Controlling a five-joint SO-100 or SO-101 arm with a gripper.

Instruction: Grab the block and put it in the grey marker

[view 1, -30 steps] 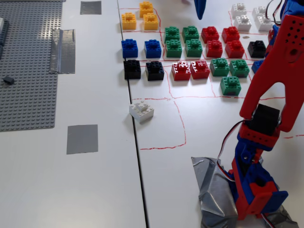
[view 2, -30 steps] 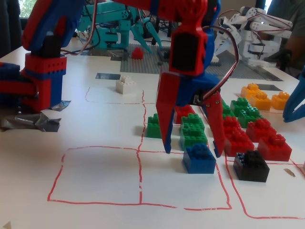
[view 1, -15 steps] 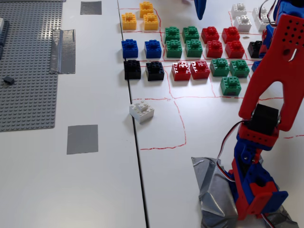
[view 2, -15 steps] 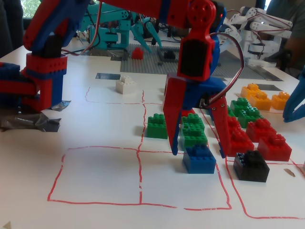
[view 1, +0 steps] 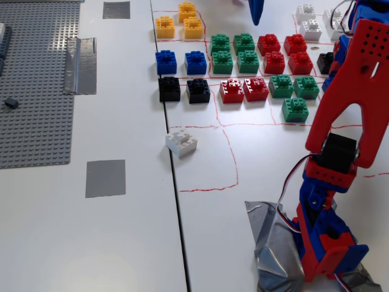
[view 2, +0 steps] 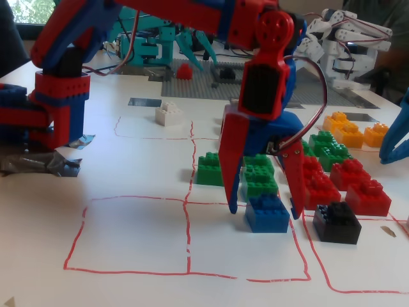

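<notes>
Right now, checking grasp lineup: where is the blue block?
In a fixed view, the blue block sits right of centre between the fingers of the gripper, a green brick behind it, a black brick to its right.

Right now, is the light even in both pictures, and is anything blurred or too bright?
In a fixed view, soft glare pales the white table at the bottom; the flat square grey tape patch looks sharp. In a fixed view, the window is overexposed, the small blue studded plastic brick between the open jaws is sharp, the background softer.
</notes>
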